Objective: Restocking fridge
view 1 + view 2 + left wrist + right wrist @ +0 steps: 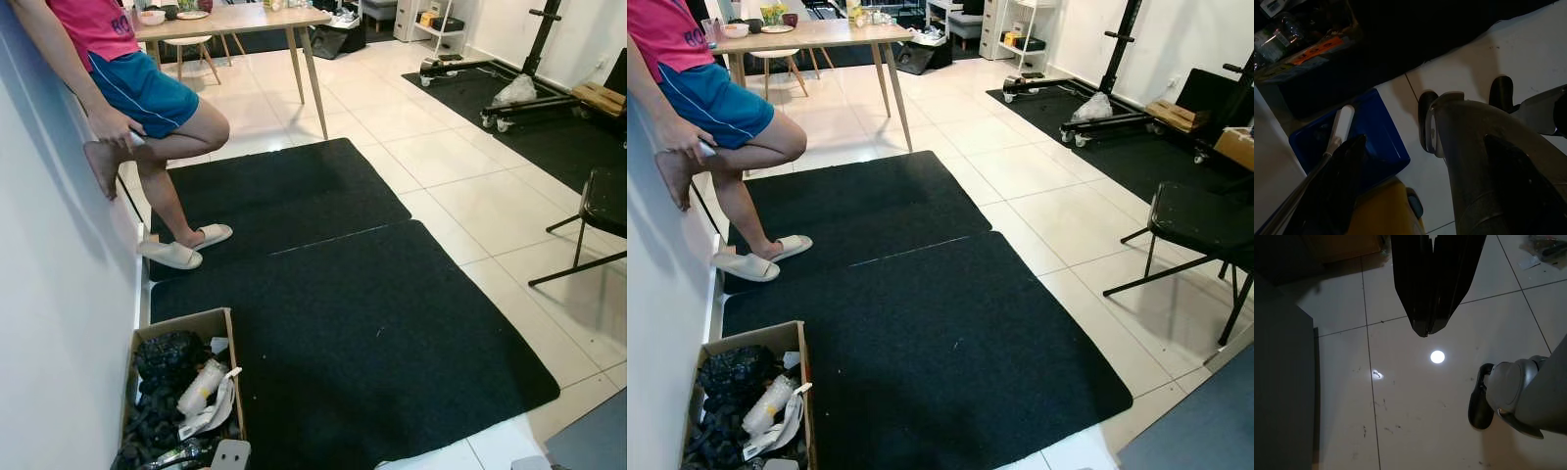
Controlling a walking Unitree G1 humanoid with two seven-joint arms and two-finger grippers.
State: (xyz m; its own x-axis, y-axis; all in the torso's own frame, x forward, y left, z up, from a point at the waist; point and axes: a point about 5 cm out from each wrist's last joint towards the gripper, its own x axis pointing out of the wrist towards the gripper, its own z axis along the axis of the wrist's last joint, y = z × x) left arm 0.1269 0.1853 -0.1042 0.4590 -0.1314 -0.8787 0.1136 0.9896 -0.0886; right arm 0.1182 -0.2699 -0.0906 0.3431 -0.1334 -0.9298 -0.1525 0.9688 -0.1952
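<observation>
The right hand is held closed above the floor tiles; the left hand's state cannot be told.

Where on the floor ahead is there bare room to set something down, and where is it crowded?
Free: the near black mat, between the cardboard box and the folding chair, and the white tiles beyond. Crowded: the box itself, and the wall side where a person stands.

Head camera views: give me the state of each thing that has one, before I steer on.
Brown cardboard box: open-topped, full of dark items and a white bottle.
Black folding chair: unfolded, seat bare.
Person: leaning on the wall, one foot raised.
White slippers: one worn, one off.
Right gripper: shut, hanging over tiles.
</observation>
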